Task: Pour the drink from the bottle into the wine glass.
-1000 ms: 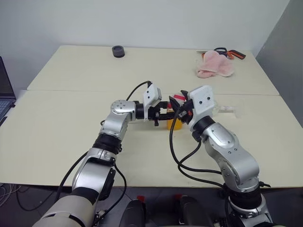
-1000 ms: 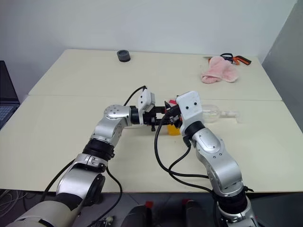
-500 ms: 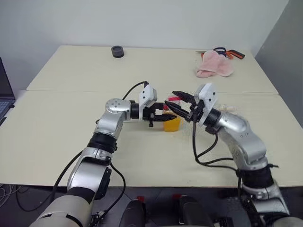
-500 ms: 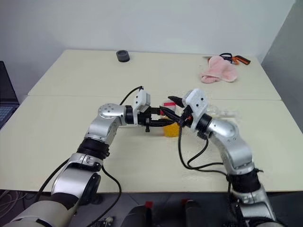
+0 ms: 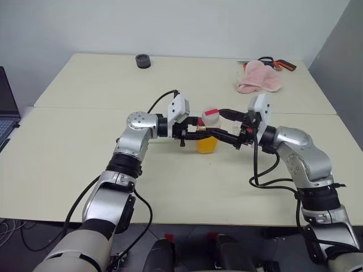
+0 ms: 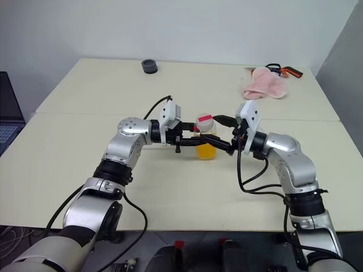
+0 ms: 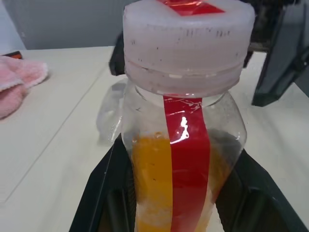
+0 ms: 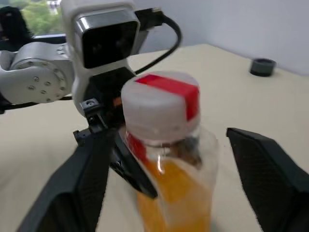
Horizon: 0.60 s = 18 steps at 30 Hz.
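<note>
The cream desk (image 5: 85,170) runs wide, two tops butted along a seam, and near its middle both arms reach in toward each other. The left hand (image 5: 199,134) comes in from the left, pointing to the right, its two black fingers clamped on the lower body of the bottle (image 5: 207,135), which stands upright; the left wrist view shows the fingers pressed against both sides of the clear plastic. The right hand (image 5: 224,126) points in from the right with its fingers spread wide, one either side of the bottle near its neck and cap, neither touching it as far as the right wrist view shows. The drink (image 5: 207,145) fills about the lower half of the bottle, bright orange, under a red stripe and a white cap with a red band. Behind the right hand something clear lies on the desk, too faint to make out. Farther back on the right sits a pink cloth (image 5: 258,77), and at the far edge left of centre a small dark round thing (image 5: 142,60).
</note>
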{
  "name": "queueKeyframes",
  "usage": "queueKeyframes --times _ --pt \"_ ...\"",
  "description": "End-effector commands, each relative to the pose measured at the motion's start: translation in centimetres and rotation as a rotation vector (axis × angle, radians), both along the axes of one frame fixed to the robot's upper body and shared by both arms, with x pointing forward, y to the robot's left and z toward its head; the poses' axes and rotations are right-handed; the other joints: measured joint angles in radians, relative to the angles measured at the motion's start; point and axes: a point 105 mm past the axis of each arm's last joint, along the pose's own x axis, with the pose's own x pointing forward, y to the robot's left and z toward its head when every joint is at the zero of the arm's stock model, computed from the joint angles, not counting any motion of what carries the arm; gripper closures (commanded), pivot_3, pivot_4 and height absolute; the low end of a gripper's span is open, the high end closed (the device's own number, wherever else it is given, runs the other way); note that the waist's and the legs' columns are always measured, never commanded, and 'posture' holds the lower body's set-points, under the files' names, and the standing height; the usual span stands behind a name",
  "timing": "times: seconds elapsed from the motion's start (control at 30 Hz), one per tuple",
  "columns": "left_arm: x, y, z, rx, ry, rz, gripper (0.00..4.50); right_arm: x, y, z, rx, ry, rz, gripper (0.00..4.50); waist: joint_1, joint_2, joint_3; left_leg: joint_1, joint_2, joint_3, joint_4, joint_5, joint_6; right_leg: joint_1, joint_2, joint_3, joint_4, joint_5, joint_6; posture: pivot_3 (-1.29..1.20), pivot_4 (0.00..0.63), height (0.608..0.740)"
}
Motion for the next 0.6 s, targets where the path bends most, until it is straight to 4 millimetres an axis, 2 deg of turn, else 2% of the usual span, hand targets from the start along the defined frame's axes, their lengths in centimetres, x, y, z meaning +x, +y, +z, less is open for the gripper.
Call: queueKeyframes --times 0.03,0.17,0.33,0.47,0.6 --pt "0.2 -0.3 1.6 -0.022 -0.063 0.013 2.82 -2.6 0.4 2.7 0.075 -0.096 -0.048 0.00 0.000 0.000 0.000 0.000 0.000 0.000 0.000 0.000 0.000 0.000 0.000 0.000 0.000 0.000 0.000 0.00 0.150 0.740" --pt "0.5 -0.6 1.6 -0.030 -0.049 0.030 2.82 -4.3 2.1 1.8 0.071 -0.088 -0.140 0.00 -0.002 0.000 0.000 0.000 0.000 0.000 0.000 0.000 0.000 0.000 0.001 0.000 0.000 0.000 0.000 0.00 0.150 0.740" --pt "0.7 -1.2 1.4 -0.029 -0.038 0.027 2.82 -3.1 3.5 0.5 0.046 -0.132 -0.378 0.00 -0.002 0.000 0.000 0.001 0.000 0.000 0.001 0.000 0.000 0.000 0.001 0.000 0.001 0.000 0.000 0.00 0.150 0.740" --pt "0.7 -1.6 1.3 -0.029 -0.035 0.015 2.82 -2.7 4.5 0.6 0.052 -0.161 -0.425 0.00 -0.002 0.000 0.000 0.000 0.000 0.000 0.001 0.000 0.000 0.000 0.001 0.000 0.001 0.000 0.000 0.00 0.150 0.740" --pt "0.7 -1.6 1.3 -0.028 -0.035 0.013 2.82 -2.1 4.4 1.1 0.118 -0.146 -0.489 0.00 -0.002 0.000 0.000 0.000 0.000 0.000 0.000 0.000 0.000 0.000 0.001 0.000 0.000 0.000 0.000 0.00 0.150 0.740"
